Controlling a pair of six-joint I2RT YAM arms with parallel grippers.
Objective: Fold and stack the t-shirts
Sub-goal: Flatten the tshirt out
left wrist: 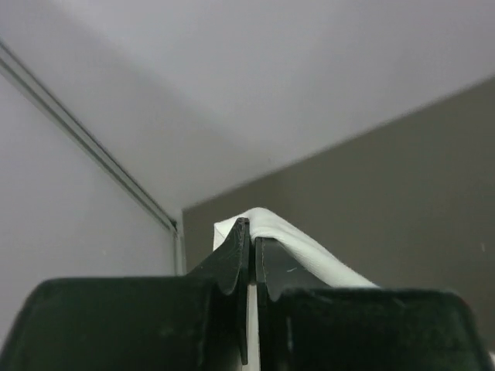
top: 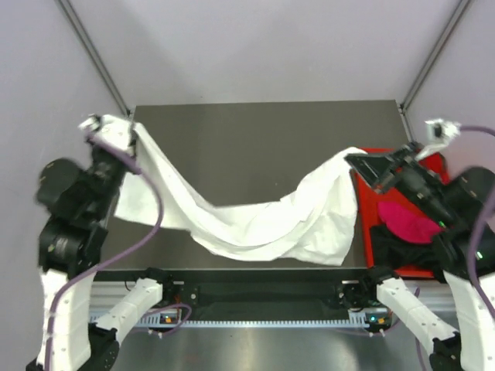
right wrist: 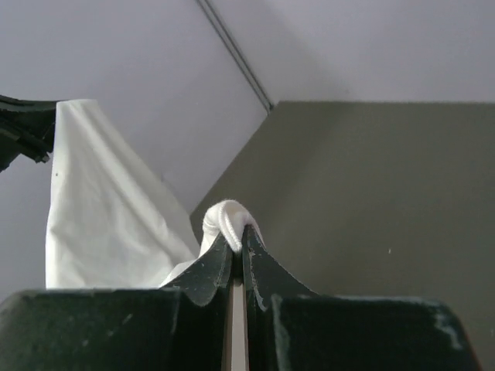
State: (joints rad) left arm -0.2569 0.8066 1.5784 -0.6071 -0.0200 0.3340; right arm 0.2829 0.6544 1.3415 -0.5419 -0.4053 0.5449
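Note:
The white t-shirt (top: pixel 255 220) hangs stretched between my two grippers, sagging in the air in the middle above the table's front part. My left gripper (top: pixel 133 133) is shut on one end of it, raised at the far left; the wrist view shows cloth (left wrist: pixel 298 247) pinched at the tips of that gripper (left wrist: pixel 251 232). My right gripper (top: pixel 357 161) is shut on the other end, raised over the left edge of the red bin; a hem (right wrist: pixel 224 220) bulges from the tips of that gripper (right wrist: pixel 239 236). The magenta-pink t-shirt (top: pixel 407 222) and the black t-shirt (top: pixel 398 246) lie crumpled in the bin.
The red plastic bin (top: pixel 362 224) stands at the table's right side, partly under my right arm. The dark grey table (top: pixel 263 143) has bare room at the back. Grey walls and frame posts (top: pixel 97 58) surround it.

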